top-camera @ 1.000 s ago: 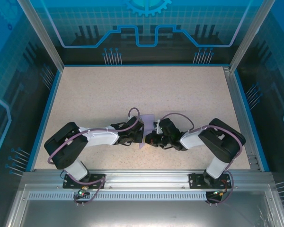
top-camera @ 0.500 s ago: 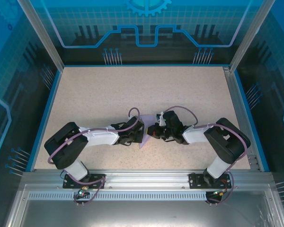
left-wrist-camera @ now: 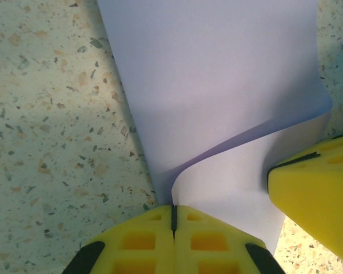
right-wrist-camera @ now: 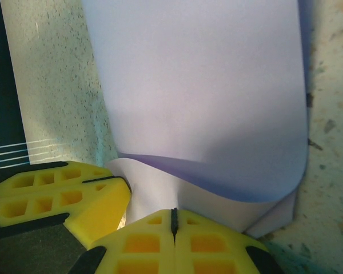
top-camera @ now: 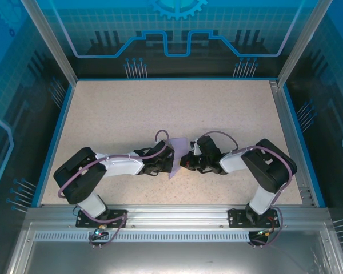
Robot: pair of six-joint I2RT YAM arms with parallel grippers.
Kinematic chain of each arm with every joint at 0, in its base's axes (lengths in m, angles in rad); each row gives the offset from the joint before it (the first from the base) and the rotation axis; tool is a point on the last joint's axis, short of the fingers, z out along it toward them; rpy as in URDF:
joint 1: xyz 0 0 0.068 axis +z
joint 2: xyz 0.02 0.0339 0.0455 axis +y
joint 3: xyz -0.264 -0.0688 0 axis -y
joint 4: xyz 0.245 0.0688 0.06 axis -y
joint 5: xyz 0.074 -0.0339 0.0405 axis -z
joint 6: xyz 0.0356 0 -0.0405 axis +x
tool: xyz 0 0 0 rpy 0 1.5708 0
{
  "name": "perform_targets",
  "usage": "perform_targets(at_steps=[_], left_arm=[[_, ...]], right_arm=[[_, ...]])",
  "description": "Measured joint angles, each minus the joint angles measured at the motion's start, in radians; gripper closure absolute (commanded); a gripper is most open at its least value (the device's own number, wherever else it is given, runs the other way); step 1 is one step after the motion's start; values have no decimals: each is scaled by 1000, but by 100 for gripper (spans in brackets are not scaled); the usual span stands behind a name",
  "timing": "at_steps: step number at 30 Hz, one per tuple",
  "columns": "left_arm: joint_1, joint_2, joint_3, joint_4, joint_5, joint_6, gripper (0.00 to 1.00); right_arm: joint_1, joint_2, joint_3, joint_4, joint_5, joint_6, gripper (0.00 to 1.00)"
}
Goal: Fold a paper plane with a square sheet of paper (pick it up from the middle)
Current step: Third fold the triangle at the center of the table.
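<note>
From above, the thin lavender square sheet of paper (top-camera: 175, 155) is seen near the middle of the speckled table (top-camera: 131, 108), held by the left gripper (top-camera: 169, 161) and pressed by the right gripper (top-camera: 186, 162). At the left wrist, the jaws are closed on a curled-up paper edge. At the right wrist, the jaws are shut empty and pressing on a rolled-over flap. A fold is judged under way; next, the lifted layer must be aligned and creased flat

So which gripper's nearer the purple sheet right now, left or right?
Neither: both are on it. The left gripper is shut on the square sheet of paper from its left side, and the right gripper is shut empty and pressing on it from the right, close beside the other.
</note>
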Motion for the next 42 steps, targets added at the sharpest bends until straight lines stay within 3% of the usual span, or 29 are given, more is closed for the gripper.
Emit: perform_targets(at_steps=[9,21,35,42], left_arm=[[0,0,2,-2,0,0,100],[0,0,4,-5,0,16,100],[0,2,5,-7,0,17,100],[0,4,11,-14,0,18,100]], right_arm=[[-59,-80,36,-102,-19,-45,100],[-101,35,60,-78,-61,-43,100],[-124,-65,83,-190,-57,-66,100],[-124,-33,123,-192,-71,-71,100]])
